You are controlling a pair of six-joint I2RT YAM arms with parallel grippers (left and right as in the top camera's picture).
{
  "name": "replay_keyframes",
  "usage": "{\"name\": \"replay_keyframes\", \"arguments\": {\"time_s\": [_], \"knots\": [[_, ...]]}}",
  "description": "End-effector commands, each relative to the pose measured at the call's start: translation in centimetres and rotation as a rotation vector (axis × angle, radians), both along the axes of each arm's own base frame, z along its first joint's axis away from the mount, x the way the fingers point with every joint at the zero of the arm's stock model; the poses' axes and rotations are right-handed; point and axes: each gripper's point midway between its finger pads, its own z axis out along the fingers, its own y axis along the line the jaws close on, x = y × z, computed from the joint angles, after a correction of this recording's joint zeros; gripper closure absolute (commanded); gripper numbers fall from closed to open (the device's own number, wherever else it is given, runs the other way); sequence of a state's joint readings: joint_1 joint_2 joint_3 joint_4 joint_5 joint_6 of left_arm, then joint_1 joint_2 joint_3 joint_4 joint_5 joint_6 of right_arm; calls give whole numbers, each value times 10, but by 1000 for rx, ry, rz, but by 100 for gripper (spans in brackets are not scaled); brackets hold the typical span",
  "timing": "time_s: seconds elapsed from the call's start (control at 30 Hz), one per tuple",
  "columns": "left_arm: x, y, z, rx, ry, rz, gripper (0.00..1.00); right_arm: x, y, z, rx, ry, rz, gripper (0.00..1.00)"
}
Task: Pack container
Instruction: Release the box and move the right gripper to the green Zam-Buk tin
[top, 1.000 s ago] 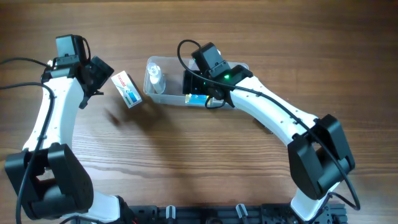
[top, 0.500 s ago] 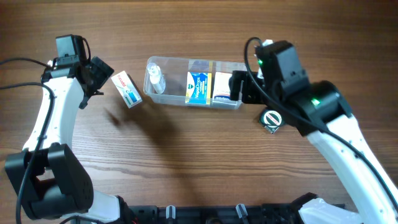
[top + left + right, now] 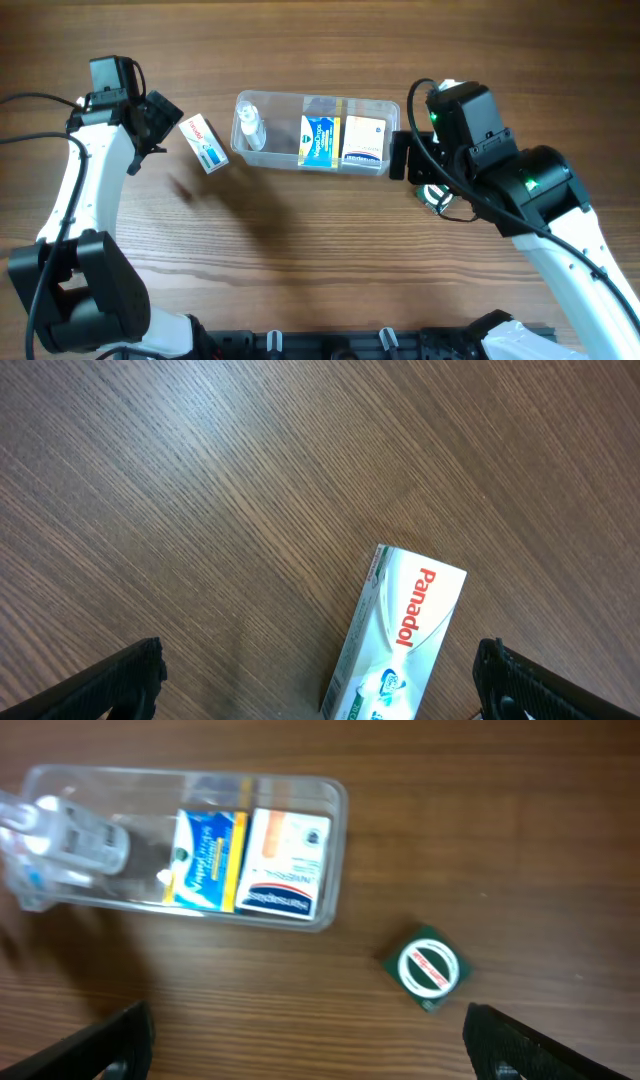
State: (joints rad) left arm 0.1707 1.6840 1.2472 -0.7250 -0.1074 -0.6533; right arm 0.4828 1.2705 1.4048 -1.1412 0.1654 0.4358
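One container (image 3: pixel 283 132) lies near right tool (image 3: pixel 402 156).

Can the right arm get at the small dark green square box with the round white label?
Probably yes: the small dark green square box lies alone on the wooden table, apart from the clear plastic container, with the open right gripper above it.

The right arm (image 3: pixel 520 190) half hides the green tin (image 3: pixel 431 197); Panadol box (image 3: pixel 400 635) cut off below.
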Motion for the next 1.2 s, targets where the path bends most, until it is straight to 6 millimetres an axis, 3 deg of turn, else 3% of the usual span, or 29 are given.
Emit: {"name": "replay_keyframes", "arguments": {"time_s": [0.0,0.23,0.43,0.6,0.7,0.8,0.93,1.17], "knots": [[2,5,1,11,-4,15,0,2,-27,0,-55,5,-72,0],[2,5,1,11,-4,15,0,5,-73,-24,-3,95,-242,0],[2,5,1,11,-4,15,0,7,-83,-70,69,177,-304,0],[2,5,1,11,-4,16,0,9,-84,-133,144,221,-474,0],[2,5,1,11,-4,15,0,0,-86,-173,156,282,-548,0],[2,5,1,11,-4,15,0,-6,-84,-198,171,343,-612,0],[2,5,1,11,-4,15,0,-5,-76,-222,225,418,-688,0],[2,5,1,11,-4,15,0,11,-73,-236,241,399,-688,0]]}}
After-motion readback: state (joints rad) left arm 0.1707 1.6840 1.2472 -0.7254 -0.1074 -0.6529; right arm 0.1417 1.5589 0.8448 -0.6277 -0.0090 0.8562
